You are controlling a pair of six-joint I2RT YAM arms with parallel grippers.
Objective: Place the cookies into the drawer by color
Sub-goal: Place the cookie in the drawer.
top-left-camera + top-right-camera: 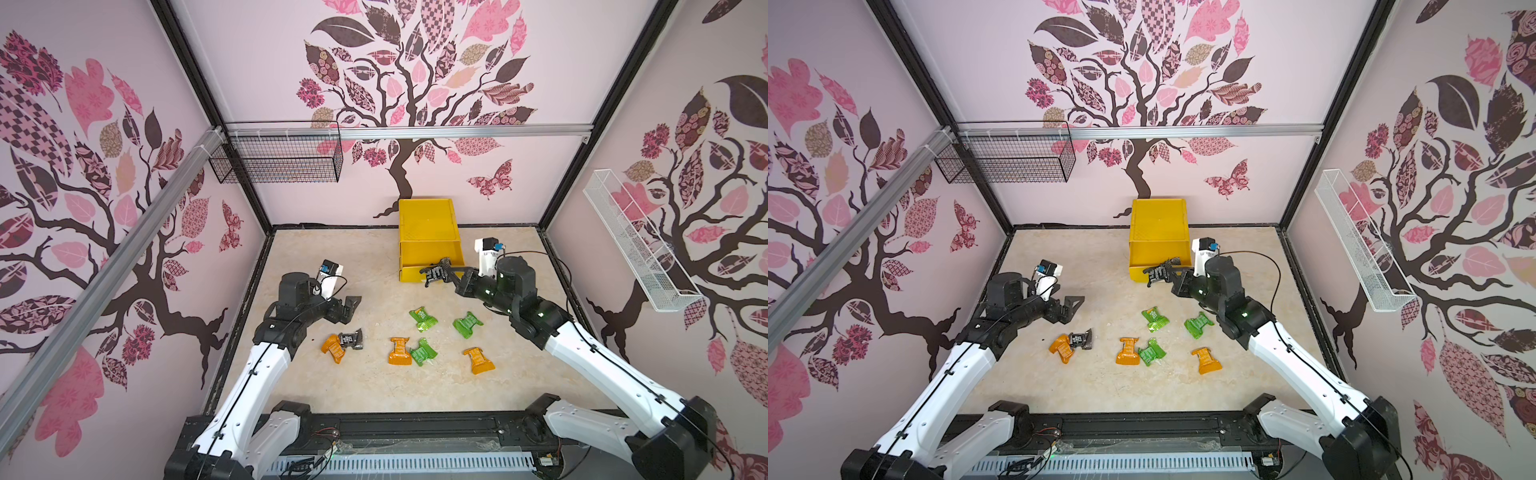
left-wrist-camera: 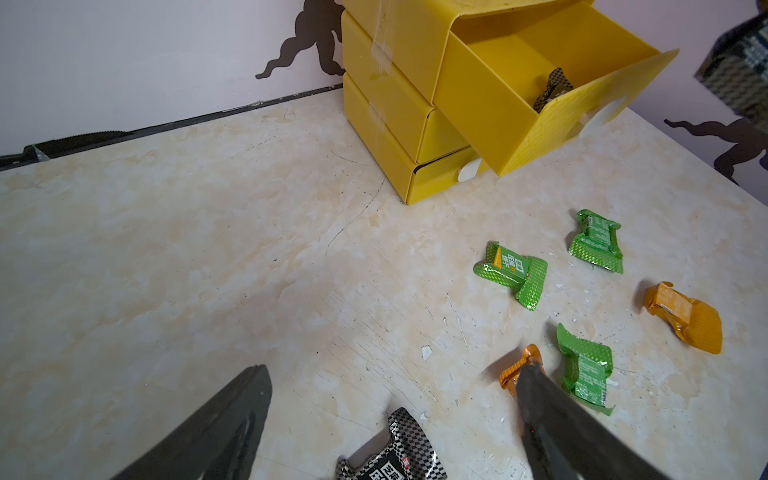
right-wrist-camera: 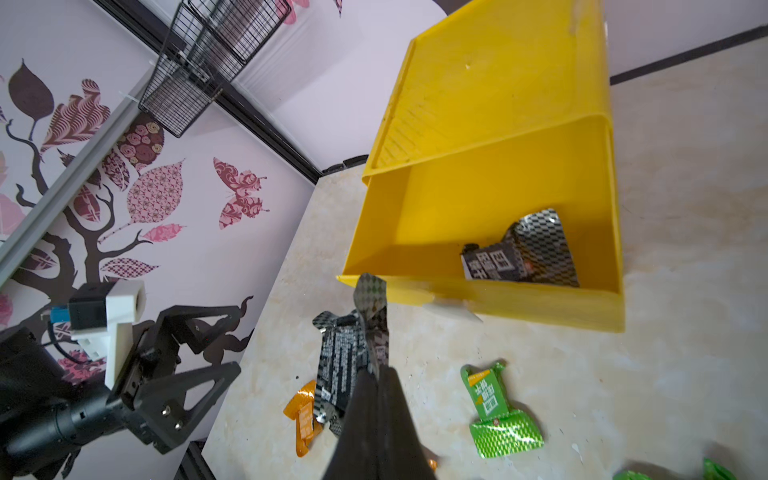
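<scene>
Gripping packet: right gripper (image 3: 376, 374) clamped shut on a black packet (image 3: 371, 301), held in the air, resting on nothing.
Packet vs drawer: leading flared end right at the front wall of the pulled-out top drawer (image 3: 540, 309). Just short of it or just over, cannot tell. Cavity directly beyond that wall.
Packet axis: long, running out from the fingertips toward the drawer (image 1: 428, 224), roughly square to the front wall.
Inside top drawer: one black packet already (image 3: 523, 253), lying against the front wall.
Left gripper (image 1: 350, 309): spread wide, empty, well in front of the drawer, near the third black packet (image 1: 352, 340).
Nearer arm: right — by far.
Next move, likely: short push forward over the wall, then release — trailing end may catch the rim.
Left on table (image 1: 374, 390): green packets (image 1: 467, 324) and orange packets (image 1: 478, 360), three each, all in front of the drawer.
</scene>
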